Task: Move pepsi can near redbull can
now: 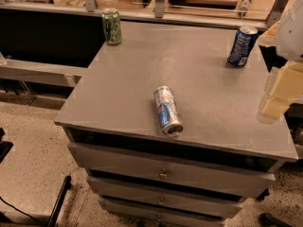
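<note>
The pepsi can (pixel 242 46), dark blue with white lettering and a silver top, stands upright at the far right of the grey cabinet top (pixel 199 79). The redbull can (pixel 167 110), slim silver with blue panels, lies on its side near the front edge, its open end toward me. My gripper (pixel 277 98) shows at the right edge of the view, pale and close to the camera, to the right of and nearer than the pepsi can, touching neither can.
A green can (pixel 111 26) stands upright at the far left corner of the cabinet top. Drawers (pixel 163 174) run below the front edge. A railing and glass partition (pixel 156 4) stand behind the cabinet. Floor lies to the left.
</note>
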You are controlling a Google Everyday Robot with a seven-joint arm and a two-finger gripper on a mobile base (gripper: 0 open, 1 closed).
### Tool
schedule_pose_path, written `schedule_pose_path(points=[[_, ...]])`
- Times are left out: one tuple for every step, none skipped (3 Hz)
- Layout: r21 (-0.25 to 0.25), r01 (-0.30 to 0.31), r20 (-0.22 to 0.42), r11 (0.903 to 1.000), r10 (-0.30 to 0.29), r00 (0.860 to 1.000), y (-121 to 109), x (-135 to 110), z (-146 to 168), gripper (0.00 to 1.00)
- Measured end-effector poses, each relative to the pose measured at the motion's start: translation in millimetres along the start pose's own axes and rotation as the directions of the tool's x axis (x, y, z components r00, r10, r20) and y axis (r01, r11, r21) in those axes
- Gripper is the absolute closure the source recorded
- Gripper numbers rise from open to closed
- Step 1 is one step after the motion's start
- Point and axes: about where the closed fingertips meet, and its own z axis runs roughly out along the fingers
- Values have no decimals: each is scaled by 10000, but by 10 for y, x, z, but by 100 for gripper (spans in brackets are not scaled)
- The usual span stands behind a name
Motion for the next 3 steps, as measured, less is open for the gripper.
schedule_pose_path(points=[[25, -1, 4, 10000, 1, 10000, -5, -1, -4, 0], [670, -619, 270, 9958, 602, 9978, -354, 169, -19, 0], [1492, -1437, 578, 9783, 1364, 9890, -974, 426, 37, 0]])
